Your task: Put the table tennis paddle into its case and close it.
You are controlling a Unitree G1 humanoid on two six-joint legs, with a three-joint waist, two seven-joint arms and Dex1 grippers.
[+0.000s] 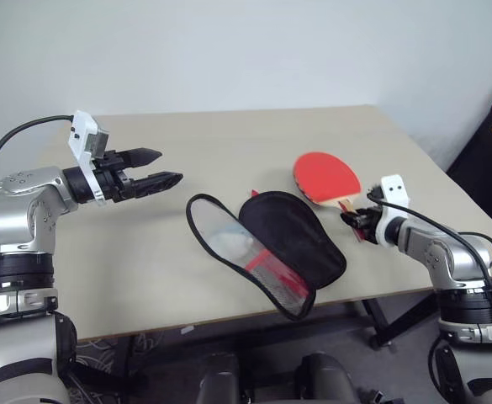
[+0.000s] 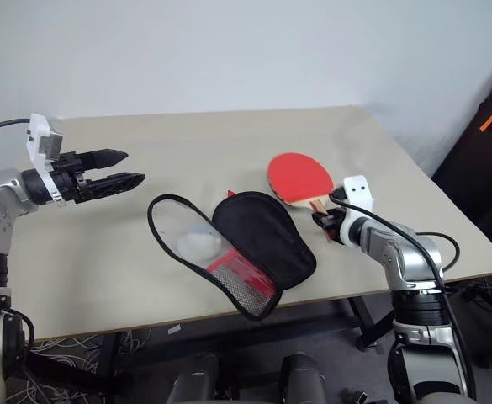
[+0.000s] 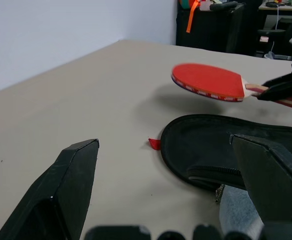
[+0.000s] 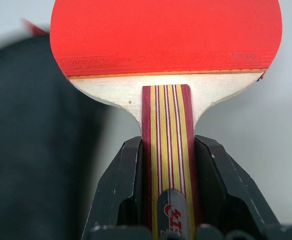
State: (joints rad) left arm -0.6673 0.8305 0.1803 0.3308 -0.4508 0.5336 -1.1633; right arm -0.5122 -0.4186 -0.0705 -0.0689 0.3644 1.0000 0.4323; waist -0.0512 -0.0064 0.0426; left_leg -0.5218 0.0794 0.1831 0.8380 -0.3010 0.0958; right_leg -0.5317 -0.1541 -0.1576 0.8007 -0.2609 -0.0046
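From the head camera, you see the table tennis paddle [image 1: 325,176] held by its handle in your right gripper [image 1: 359,220], fingers clenched on the wood. Its long axis runs from the gripper away toward the table's [image 1: 229,143] far side, red blade leading, near the table's right edge. The case [image 1: 267,248] lies unzipped just left of it, long axis running diagonally. Your left gripper [image 1: 155,168] hovers over the table's left part, level, fingers spread and empty.

In the left wrist view, the paddle floats above the tabletop, beyond the case's black flap.

In the right wrist view, both fingers [image 4: 121,195] press the striped handle's sides, blade pointing straight away.
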